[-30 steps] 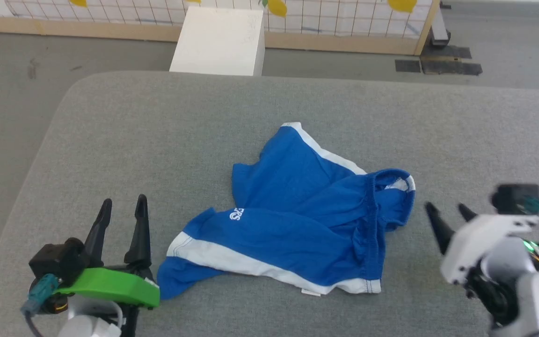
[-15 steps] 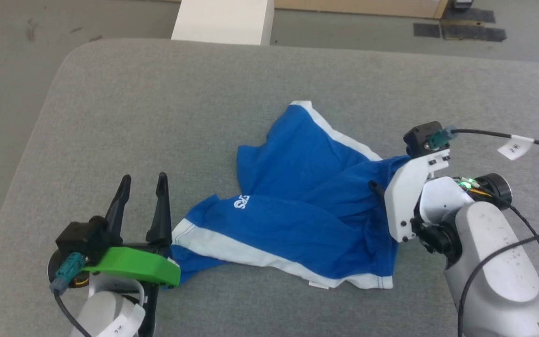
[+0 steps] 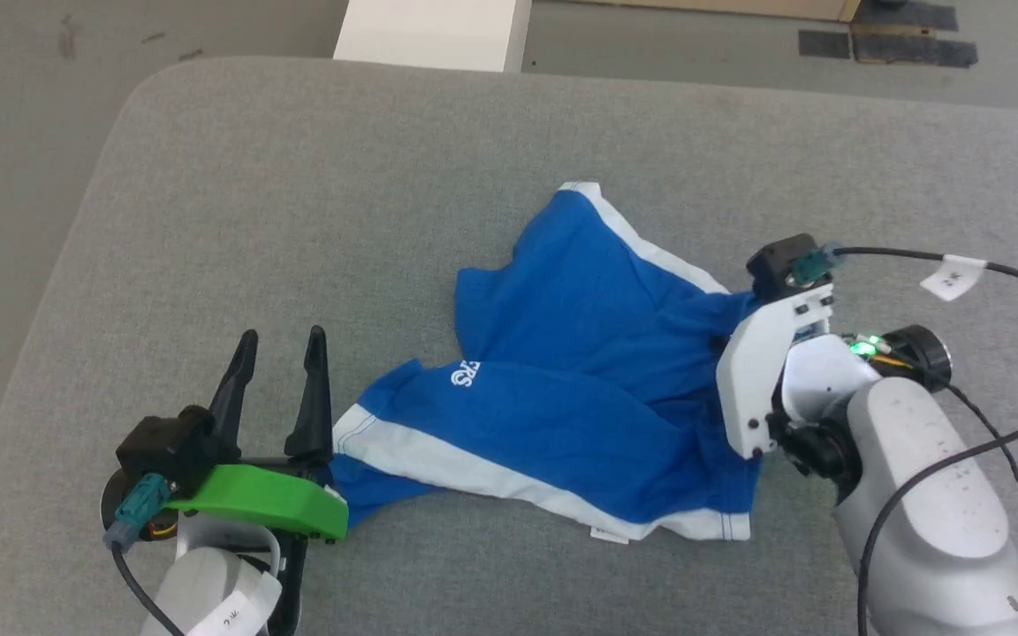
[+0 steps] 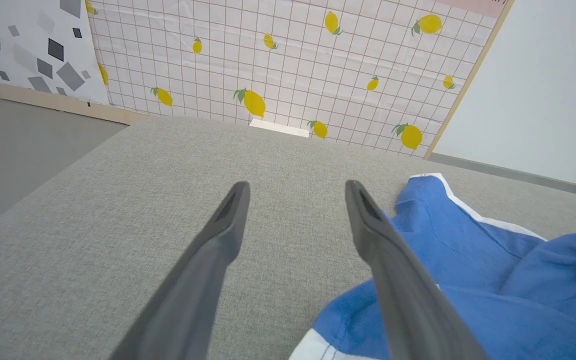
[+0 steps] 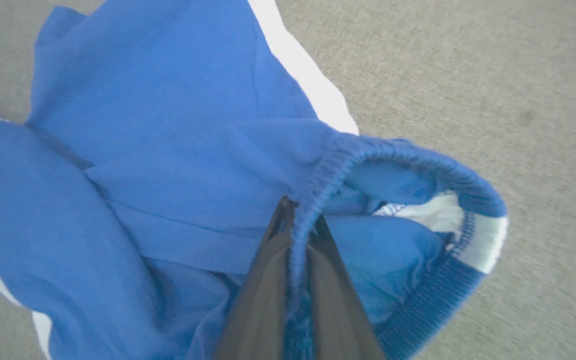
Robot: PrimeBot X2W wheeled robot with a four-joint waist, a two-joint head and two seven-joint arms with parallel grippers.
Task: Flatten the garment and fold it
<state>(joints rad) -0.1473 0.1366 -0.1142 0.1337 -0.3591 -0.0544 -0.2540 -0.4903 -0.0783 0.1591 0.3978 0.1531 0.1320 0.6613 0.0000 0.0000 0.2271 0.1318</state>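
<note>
The right gripper (image 5: 298, 220), open and clear earlier, has reached in at centre right and pinched shut on the waistband (image 5: 333, 155) of the shorts (image 3: 580, 380), crumpled mid-frame. The left gripper (image 3: 283, 332) waits open, lower left. Flattening can probably begin.

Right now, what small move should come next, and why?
Probably lift the right gripper slightly and pull it outward. It is shut on the waistband, the garment lies crumpled, and the left gripper stands open beside it, holding nothing.
</note>
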